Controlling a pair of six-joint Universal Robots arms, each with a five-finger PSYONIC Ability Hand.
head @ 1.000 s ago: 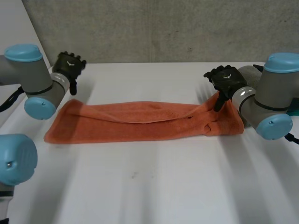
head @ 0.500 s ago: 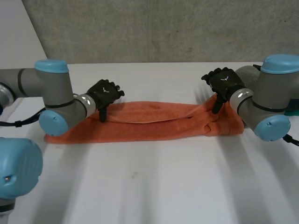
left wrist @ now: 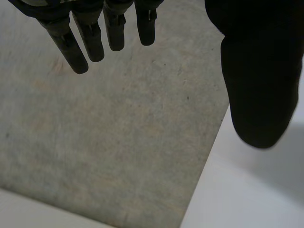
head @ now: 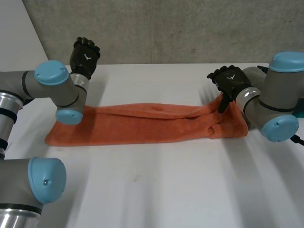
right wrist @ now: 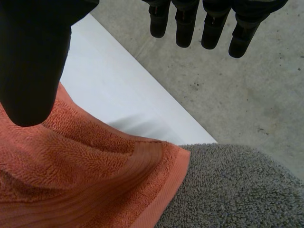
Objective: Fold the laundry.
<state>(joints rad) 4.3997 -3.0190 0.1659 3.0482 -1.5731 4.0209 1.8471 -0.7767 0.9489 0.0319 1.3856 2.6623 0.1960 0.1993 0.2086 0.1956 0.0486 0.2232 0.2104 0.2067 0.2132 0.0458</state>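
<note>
An orange towel [head: 142,126], folded into a long strip, lies across the middle of the white table [head: 166,190], its right end bunched up. The right hand [head: 229,81] hovers over that end, released, fingers straight and thumb [right wrist: 33,57] above the pile, beside a grey cloth [right wrist: 237,185] that touches the towel's corner. The left hand [head: 84,57], raised near the table's far edge beyond the towel's left end, is relaxed and holds nothing.

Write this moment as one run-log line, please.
cloth: long orange terry towel flat on white table | left hand: open, clear of towel | right hand: open, at towel's right end
</note>
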